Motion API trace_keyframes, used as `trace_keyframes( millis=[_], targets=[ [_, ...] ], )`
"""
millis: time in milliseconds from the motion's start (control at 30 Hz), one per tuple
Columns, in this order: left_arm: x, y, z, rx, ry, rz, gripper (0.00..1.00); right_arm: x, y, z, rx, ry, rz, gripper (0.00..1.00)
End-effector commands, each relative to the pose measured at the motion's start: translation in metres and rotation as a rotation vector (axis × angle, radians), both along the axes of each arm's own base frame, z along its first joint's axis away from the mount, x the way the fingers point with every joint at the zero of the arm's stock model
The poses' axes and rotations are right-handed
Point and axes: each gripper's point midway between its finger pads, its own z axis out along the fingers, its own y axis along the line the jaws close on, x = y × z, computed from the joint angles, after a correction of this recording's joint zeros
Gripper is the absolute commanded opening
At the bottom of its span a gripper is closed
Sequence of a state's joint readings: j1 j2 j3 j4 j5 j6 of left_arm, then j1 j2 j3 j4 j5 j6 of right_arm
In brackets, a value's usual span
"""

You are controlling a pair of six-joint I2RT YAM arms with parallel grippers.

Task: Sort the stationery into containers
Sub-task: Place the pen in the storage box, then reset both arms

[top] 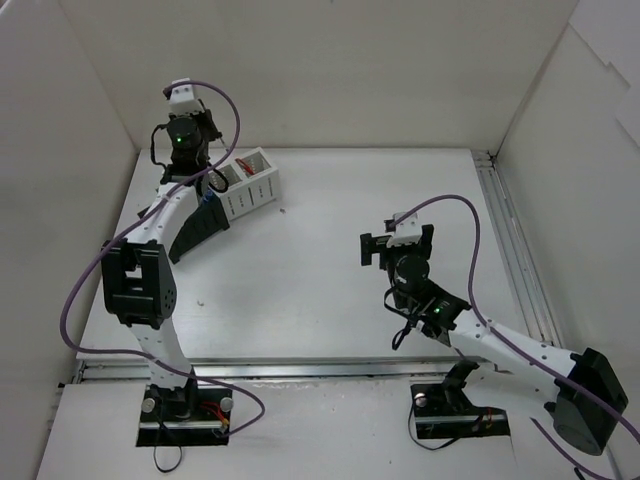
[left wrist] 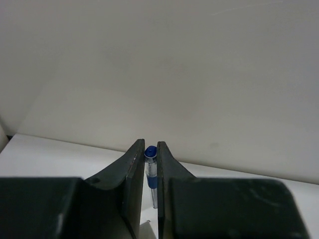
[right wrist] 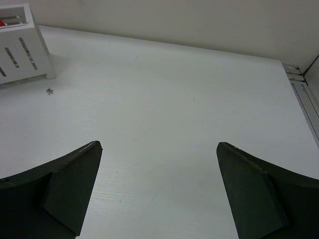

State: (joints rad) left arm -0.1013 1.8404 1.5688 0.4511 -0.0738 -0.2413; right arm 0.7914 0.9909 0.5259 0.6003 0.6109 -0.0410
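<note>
One clear-blue pen (left wrist: 151,172), blue cap, see-through barrel, pinched in left gripper (left wrist: 150,144), right gripper (right wrist: 159,144) spread wide, empty

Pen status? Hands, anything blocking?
Left hand shut on blue pen, up beside white organiser. Right hand open, empty, over table. No obstruction seen.

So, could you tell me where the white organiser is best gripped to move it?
I'd pinch the white organiser by one thin wall at its top rim, coming straight down: it stands upright with its top open.
</note>
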Motion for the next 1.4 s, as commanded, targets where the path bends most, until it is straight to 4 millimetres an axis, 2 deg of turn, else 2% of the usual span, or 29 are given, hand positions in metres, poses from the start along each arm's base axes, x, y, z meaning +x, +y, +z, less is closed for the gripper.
trace_keyframes(
  millis=[0, 67, 233, 300, 500, 533, 600, 633, 700, 767, 900, 967, 1000, 1033, 1133, 1167, 1233, 1267, 1300, 1333, 1367],
  targets=[
    [0.002, -0.016, 0.057, -0.065, -0.166, -0.058, 0.00, 0.012, 0.001, 0.028, 0.075, -0.059, -0.028, 0.98],
    [0.009, -0.030, 0.047, -0.060, -0.150, -0.084, 0.00, 0.015, 0.000, 0.025, 0.074, -0.051, -0.034, 0.98],
    [0.023, -0.037, 0.017, -0.082, -0.100, -0.104, 0.00, 0.020, -0.005, 0.021, 0.081, -0.042, -0.041, 0.98],
    [0.025, -0.050, 0.008, -0.089, -0.086, -0.155, 0.00, 0.021, -0.008, 0.019, 0.077, -0.037, -0.043, 0.98],
    [0.026, -0.049, -0.014, -0.102, -0.052, -0.147, 0.00, 0.024, -0.011, 0.015, 0.112, -0.028, -0.051, 0.98],
    [0.025, -0.049, -0.016, -0.106, -0.052, -0.147, 0.06, 0.024, -0.011, 0.016, 0.113, -0.029, -0.048, 0.98],
    [0.020, -0.052, -0.017, -0.107, -0.068, -0.163, 0.25, 0.025, -0.012, 0.014, 0.113, -0.025, -0.050, 0.98],
    [0.018, -0.052, -0.017, -0.108, -0.071, -0.170, 0.41, 0.025, -0.013, 0.014, 0.115, -0.024, -0.052, 0.98],
    [0.016, -0.054, -0.015, -0.104, -0.068, -0.179, 0.53, 0.024, -0.013, 0.016, 0.124, -0.029, -0.047, 0.98],
    [0.015, -0.054, -0.015, -0.102, -0.060, -0.181, 0.60, 0.023, -0.012, 0.018, 0.126, -0.030, -0.041, 0.98],
    [0.002, -0.056, 0.005, -0.099, -0.093, -0.202, 0.78, 0.018, -0.016, 0.026, 0.155, -0.047, -0.034, 0.98],
    [-0.009, -0.055, 0.024, -0.094, -0.117, -0.210, 0.86, 0.015, -0.016, 0.028, 0.167, -0.052, -0.030, 0.98],
    [-0.013, -0.055, 0.028, -0.091, -0.117, -0.211, 0.96, 0.013, -0.017, 0.033, 0.182, -0.063, -0.026, 0.98],
    [-0.018, -0.055, 0.034, -0.089, -0.120, -0.214, 1.00, 0.011, -0.018, 0.034, 0.183, -0.063, -0.025, 0.98],
    [-0.041, -0.052, 0.055, -0.081, -0.090, -0.218, 1.00, 0.004, -0.022, 0.037, 0.201, -0.056, -0.021, 0.98],
    [-0.058, -0.047, 0.060, -0.082, -0.038, -0.203, 1.00, 0.000, -0.024, 0.041, 0.225, -0.061, -0.021, 0.98],
    [-0.079, -0.042, 0.061, -0.082, 0.023, -0.188, 1.00, -0.004, -0.031, 0.034, 0.225, -0.030, -0.048, 0.98],
    [-0.104, -0.032, 0.055, -0.104, 0.078, -0.147, 1.00, -0.008, -0.034, 0.036, 0.256, -0.029, -0.056, 0.98],
    [-0.119, -0.032, 0.050, -0.121, 0.108, -0.134, 1.00, -0.010, -0.039, 0.030, 0.245, -0.007, -0.074, 0.98],
    [-0.148, -0.022, 0.029, -0.133, 0.192, -0.093, 1.00, -0.013, -0.040, 0.026, 0.258, 0.008, -0.082, 0.98],
    [-0.164, -0.011, 0.020, -0.156, 0.220, -0.034, 1.00, -0.016, -0.044, 0.027, 0.270, 0.005, -0.089, 0.98]
  ],
)
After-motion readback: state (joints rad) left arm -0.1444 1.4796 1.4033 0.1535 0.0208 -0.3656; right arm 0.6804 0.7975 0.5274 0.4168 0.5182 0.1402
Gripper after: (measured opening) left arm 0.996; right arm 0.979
